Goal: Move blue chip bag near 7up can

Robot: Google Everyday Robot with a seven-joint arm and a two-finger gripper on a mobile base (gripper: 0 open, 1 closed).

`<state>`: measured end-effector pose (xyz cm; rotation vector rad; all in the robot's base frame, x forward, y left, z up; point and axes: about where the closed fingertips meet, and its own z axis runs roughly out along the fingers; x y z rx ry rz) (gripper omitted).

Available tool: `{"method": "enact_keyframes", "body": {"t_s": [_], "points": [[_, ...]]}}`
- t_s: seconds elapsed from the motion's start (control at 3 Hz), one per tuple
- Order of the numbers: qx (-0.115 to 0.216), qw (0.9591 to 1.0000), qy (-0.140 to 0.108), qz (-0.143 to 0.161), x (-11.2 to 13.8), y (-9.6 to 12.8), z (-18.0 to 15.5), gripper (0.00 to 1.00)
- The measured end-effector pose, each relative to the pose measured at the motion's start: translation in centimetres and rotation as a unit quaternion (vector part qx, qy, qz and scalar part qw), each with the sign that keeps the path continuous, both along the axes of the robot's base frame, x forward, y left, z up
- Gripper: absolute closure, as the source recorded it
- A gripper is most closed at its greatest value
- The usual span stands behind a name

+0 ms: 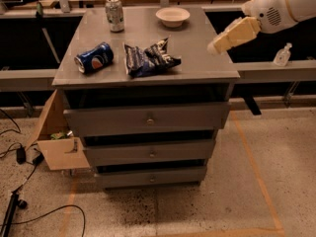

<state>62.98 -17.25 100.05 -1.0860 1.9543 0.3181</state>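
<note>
The blue chip bag (148, 59), crumpled dark navy foil with white print, lies on the grey cabinet top (202, 58) near its front middle. The 7up can (115, 15), silver-grey with green markings, stands upright at the back left of the top. My gripper (219, 44) reaches in from the right on a white arm and hangs over the right part of the cabinet top, well right of the bag and touching nothing.
A blue Pepsi can (94, 58) lies on its side left of the bag. A white bowl (173, 17) sits at the back right. The cabinet has three drawers (148, 118). A cardboard box (57, 142) and cables lie on the floor at left.
</note>
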Motion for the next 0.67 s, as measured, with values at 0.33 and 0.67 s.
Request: {"method": "enact_keyframes", "body": {"t_s": [0.33, 0.67], "points": [[0.072, 0.9973, 0.008, -0.001, 6.05, 4.13, -1.08, 0.00], [0.073, 0.9973, 0.007, -0.005, 6.16, 4.34, -1.13, 0.00]]}}
